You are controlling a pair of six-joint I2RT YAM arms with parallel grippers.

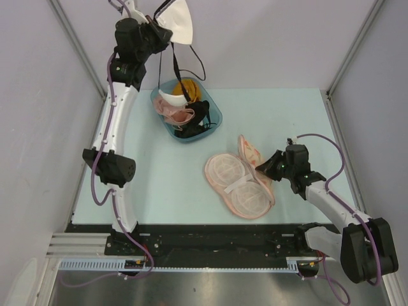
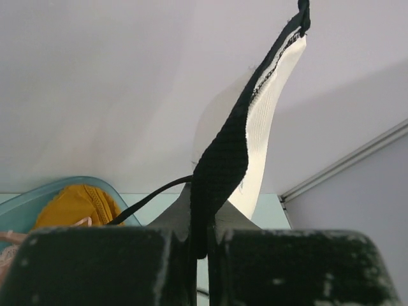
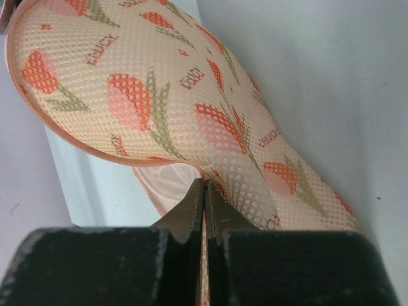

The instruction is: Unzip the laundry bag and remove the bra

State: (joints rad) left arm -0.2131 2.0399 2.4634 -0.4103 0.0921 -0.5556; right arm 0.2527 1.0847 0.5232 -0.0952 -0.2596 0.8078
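At about eleven o'clock in the overhead view, the left gripper [image 1: 156, 33] is raised high above the table [image 1: 159, 191]; its jaws are pressed together on a black strap [image 2: 220, 172] of the bra [image 1: 180, 22] – the white moulded cup hangs in the air at the gripper's two o'clock, with thin black straps dangling from it towards the tub [image 1: 215, 113]; in the left wrist view the bra [image 2: 271, 121] rises from the gripper [image 2: 204, 245] against the pale wall. The teal tub sits at the table's twelve o'clock edge, holding a mustard-yellow bra [image 1: 185, 86], a pink bra [image 1: 175, 115] and something black [image 1: 199, 118]. At the tub's five o'clock the laundry bag [image 1: 239, 185] lies open on the table, its mesh inside showing; its tulip-printed upper flap [image 1: 250, 153] stands lifted. At the bag's three o'clock the right gripper [image 1: 268, 167] pinches that flap – in the right wrist view the jaws [image 3: 204, 204] meet on the bag's [image 3: 159, 108] pink rim.
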